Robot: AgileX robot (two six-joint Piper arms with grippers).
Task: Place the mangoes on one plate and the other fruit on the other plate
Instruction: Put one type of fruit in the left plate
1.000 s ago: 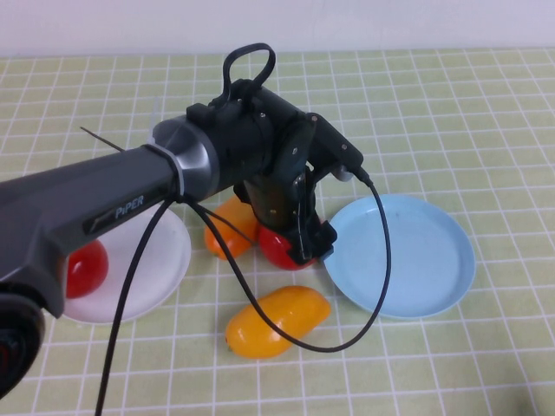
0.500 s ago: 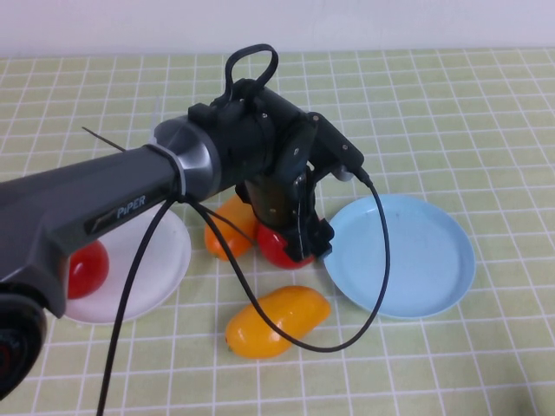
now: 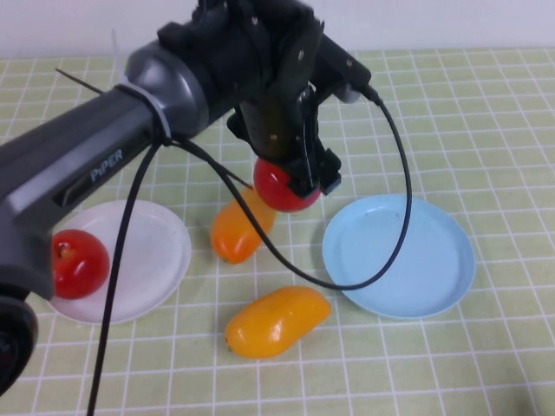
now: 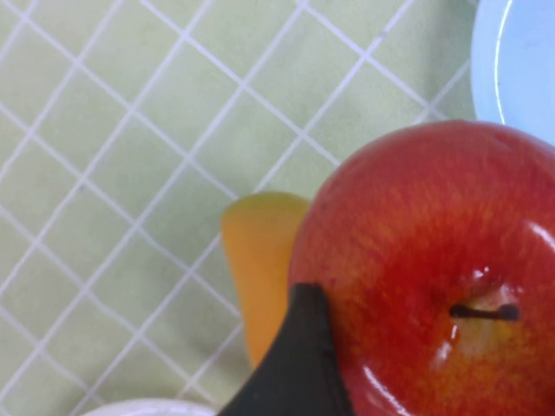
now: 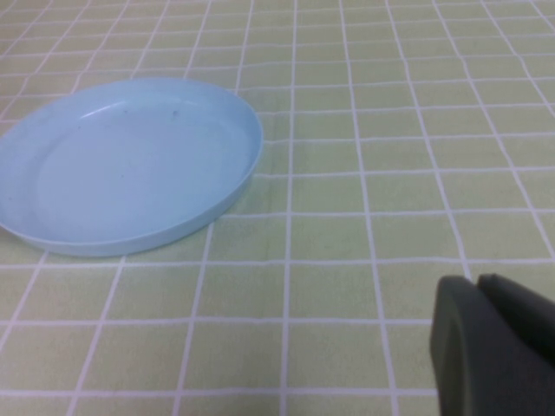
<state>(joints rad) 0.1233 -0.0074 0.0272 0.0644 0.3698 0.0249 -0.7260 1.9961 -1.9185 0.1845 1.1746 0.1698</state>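
Now | left gripper (image 3: 295,178) above table (image 3: 486,113), fingers clamped on red apple (image 3: 279,188), lifted, partly hidden by arm | right gripper (image 5: 494,347) fingers closed, low near blue plate (image 3: 399,256) | apples: 2, second (image 3: 78,263) on white plate (image 3: 147,251) | mangoes: 2 (image 3: 276,321) (image 3: 239,230) on table | plates: 2

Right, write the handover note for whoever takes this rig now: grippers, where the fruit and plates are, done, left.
Left gripper: shut on an apple, held above the table between the white plate and blue plate.
Right gripper: shut, parked low near the blue plate, holding nothing.
Done: one apple sits on the white plate.
Both mangoes lie on the table: one under the held apple, one nearer the robot. Blue plate has nothing on it.
Left: set the held apple on the white plate, then move both mangoes to the blue plate.
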